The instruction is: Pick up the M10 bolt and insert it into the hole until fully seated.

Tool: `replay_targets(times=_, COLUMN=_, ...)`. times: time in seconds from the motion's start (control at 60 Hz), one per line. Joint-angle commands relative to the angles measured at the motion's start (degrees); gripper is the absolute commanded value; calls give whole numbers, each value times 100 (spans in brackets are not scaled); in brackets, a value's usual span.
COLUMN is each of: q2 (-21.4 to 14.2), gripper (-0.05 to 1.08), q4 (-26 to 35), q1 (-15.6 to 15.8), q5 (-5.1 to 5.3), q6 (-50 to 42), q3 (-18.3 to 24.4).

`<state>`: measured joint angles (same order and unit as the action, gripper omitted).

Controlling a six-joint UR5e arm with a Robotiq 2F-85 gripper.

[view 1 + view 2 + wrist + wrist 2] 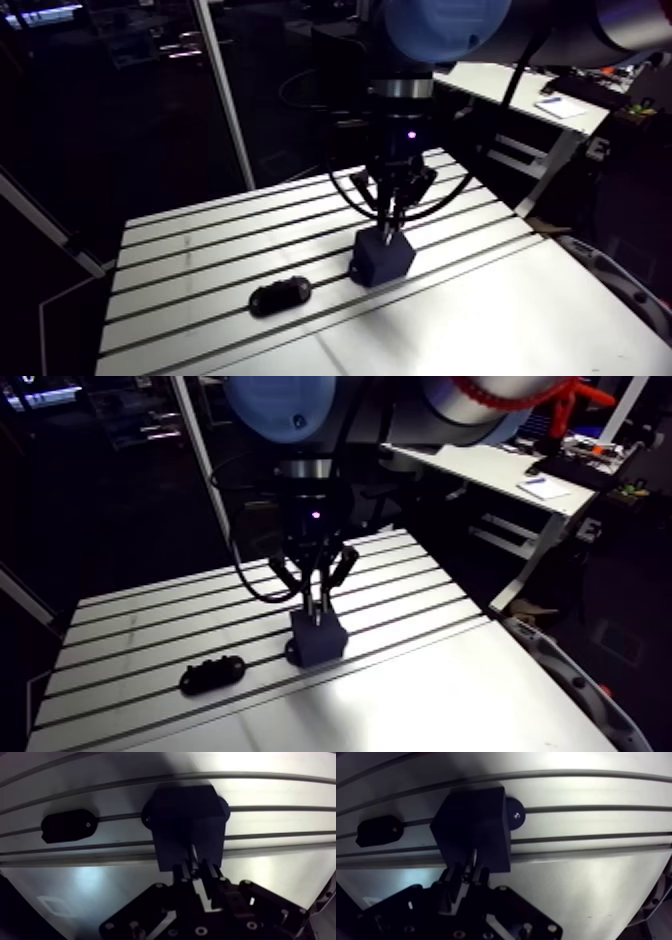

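Observation:
A dark cube-shaped block [383, 255] stands on the slotted aluminium table [200, 250]. My gripper [196, 863] hangs straight over the block's top face, fingertips just above it. In the wrist view the fingers [456, 874] stand close together, pinching a thin pale metal piece [473, 857] that looks like the M10 bolt, pointing down at the block [473, 822]. The fingers and the dark surface hide the hole in the block. The bolt is too small to make out in the arm view.
A black oval part [280, 296] lies on the table to the left of the block, also seen beside the gripper in the wrist view [67, 825]. A round black tab sticks out at the block's left side. Slots run across the table.

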<state>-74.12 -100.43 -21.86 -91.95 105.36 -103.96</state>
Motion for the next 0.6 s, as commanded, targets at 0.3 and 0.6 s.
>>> replay_targets(times=0.3, q2=-107, gripper=1, q4=-280, q1=41, q5=58, q6=190, q3=-119)
replay_targets(times=0.6, q2=-207, gripper=1, q4=-271, q1=32, q5=129, q6=297, q3=-120)
